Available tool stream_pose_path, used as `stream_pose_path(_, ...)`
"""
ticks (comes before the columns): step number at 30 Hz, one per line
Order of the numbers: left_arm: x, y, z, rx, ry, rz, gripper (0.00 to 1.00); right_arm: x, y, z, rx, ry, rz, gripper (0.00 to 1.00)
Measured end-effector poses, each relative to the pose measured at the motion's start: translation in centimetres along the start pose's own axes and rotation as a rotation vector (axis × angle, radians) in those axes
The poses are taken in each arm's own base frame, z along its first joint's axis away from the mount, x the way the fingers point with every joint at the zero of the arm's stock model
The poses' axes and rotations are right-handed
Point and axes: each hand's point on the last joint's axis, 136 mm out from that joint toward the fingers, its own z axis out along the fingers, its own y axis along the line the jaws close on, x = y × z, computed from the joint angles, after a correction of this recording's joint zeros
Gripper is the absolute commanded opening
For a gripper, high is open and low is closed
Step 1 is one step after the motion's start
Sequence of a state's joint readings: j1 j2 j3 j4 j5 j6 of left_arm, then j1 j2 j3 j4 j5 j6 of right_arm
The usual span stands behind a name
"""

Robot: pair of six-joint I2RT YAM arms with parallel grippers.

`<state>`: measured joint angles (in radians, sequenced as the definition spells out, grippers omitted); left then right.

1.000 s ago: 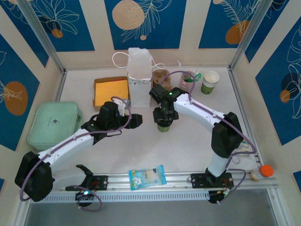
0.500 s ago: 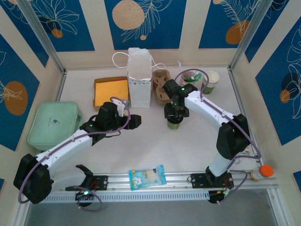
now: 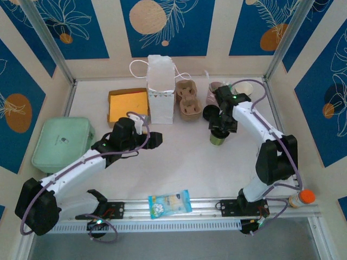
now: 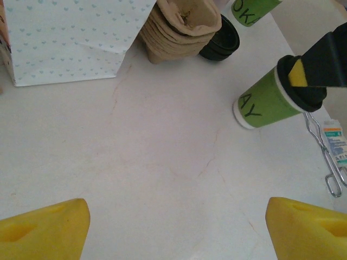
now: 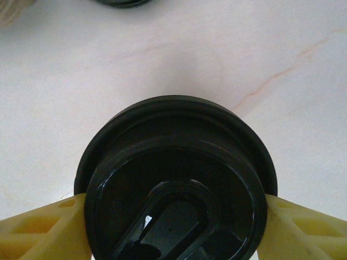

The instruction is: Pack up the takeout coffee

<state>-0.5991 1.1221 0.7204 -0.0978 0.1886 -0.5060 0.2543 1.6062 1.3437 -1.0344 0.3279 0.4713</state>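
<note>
The takeout coffee is a green paper cup with a black lid, being carried across the white table right of centre. My right gripper is shut on it from above. In the right wrist view its yellow fingers press both sides of the lid. The left wrist view shows the same cup tilted in frame. The brown pulp carrier sits at the back beside the white paper bag. My left gripper hovers open over bare table, with nothing between its fingers.
A second green cup and a pink cup stand at the back right, with a loose black lid near the carrier. An open yellow box, a mint case and a snack packet lie left and front.
My right gripper has carried the lidded green cup to the right, from the table's centre to a spot in front of the pink cup. The left arm has barely moved.
</note>
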Motion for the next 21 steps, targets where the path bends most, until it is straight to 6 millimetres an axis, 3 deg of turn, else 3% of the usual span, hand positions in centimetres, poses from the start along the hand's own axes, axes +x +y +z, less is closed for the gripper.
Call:
stream_pose_path(11, -0.2, 0.0, -0.2, -0.003, -0.010, 0.013, 0.84, -1.8, -5.8, -0.1, 0.019, -0.025, 0.177, 0.69)
stream_pose_path(21, -0.4, -0.1, -0.4, -0.001, -0.018, 0.015, 0.84, -2.3, -10.5, 0.0, 0.043, -0.035, 0.305, 0.69)
